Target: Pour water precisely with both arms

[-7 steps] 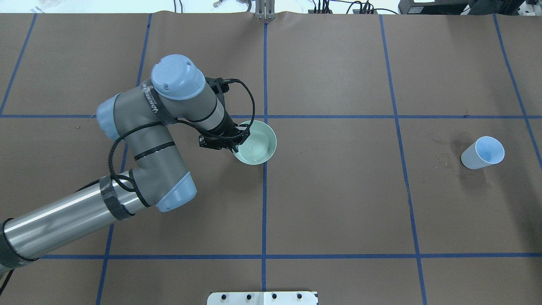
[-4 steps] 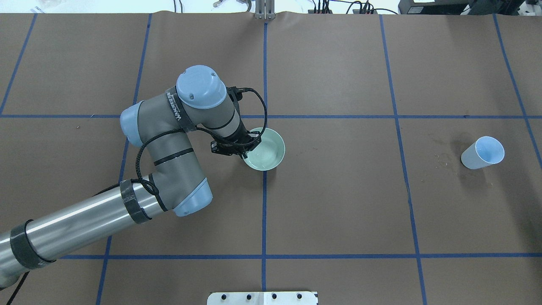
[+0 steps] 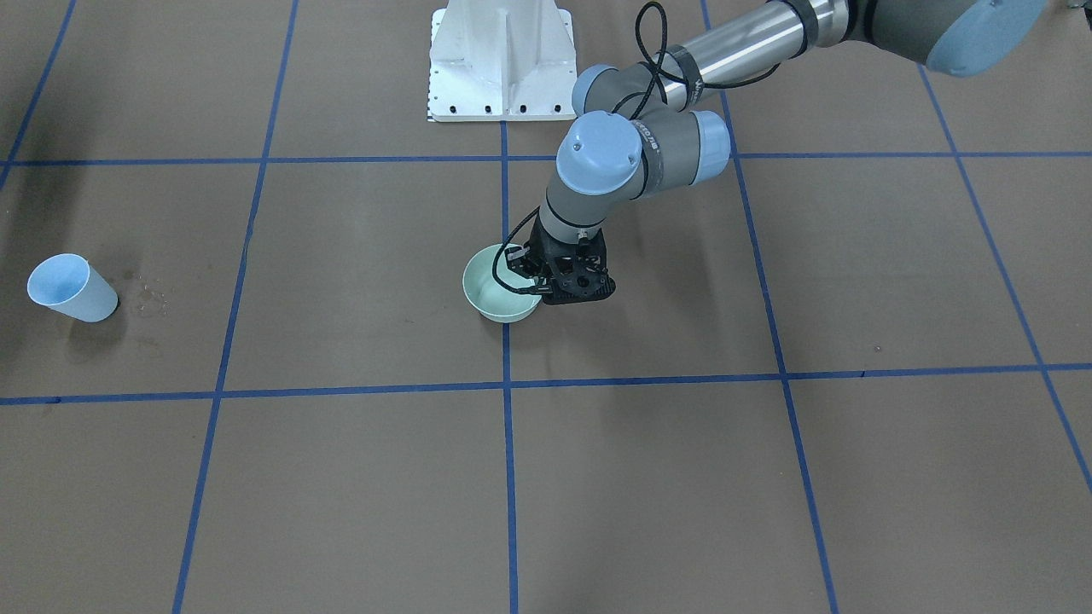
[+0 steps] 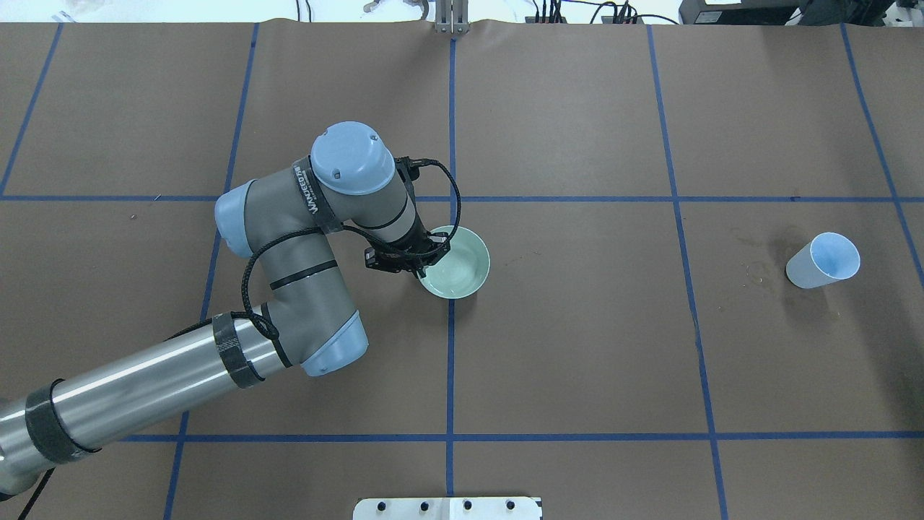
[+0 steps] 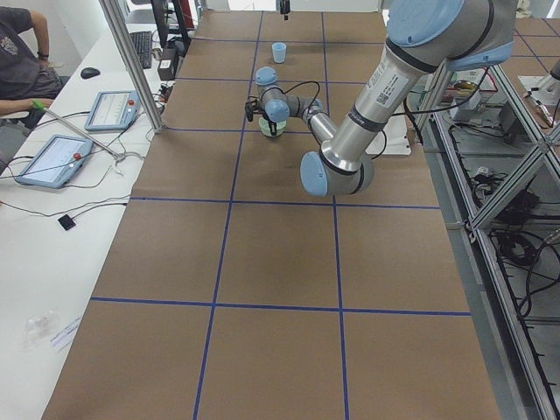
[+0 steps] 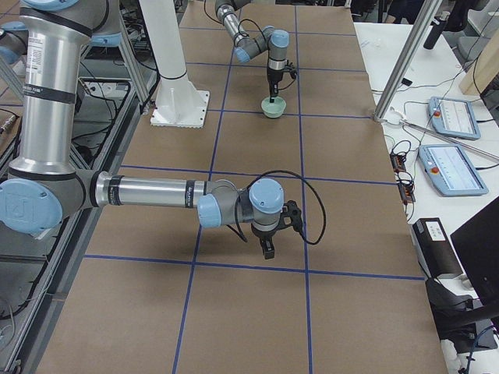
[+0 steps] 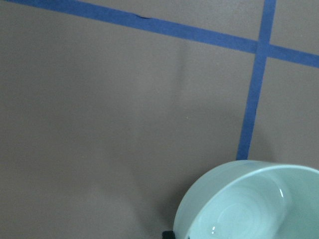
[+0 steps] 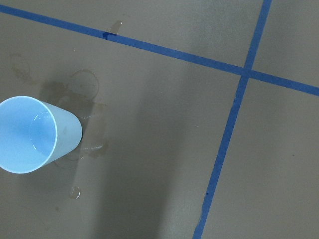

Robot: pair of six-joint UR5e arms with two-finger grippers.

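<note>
My left gripper (image 4: 422, 263) is shut on the near-left rim of a pale green bowl (image 4: 460, 264), which sits at the table's centre line, on or just above the brown paper. The gripper (image 3: 536, 286) and the bowl (image 3: 495, 297) also show in the front view. In the left wrist view the bowl (image 7: 244, 206) holds clear water (image 7: 214, 230), seen only as faint glints. A light blue cup (image 4: 823, 260) stands far right, also in the right wrist view (image 8: 35, 133). My right gripper (image 6: 267, 249) shows only in the right side view and at the top edge of the left side view, pointing down; I cannot tell its state.
Dark wet stains (image 8: 82, 94) mark the paper around the cup. Blue tape lines (image 4: 450, 347) grid the table. The white pedestal (image 3: 502, 60) stands at the robot's edge. An operator (image 5: 22, 52) and tablets sit at a side desk.
My left arm has carried the bowl to the right and a little toward the robot's side. The cup has not moved.
</note>
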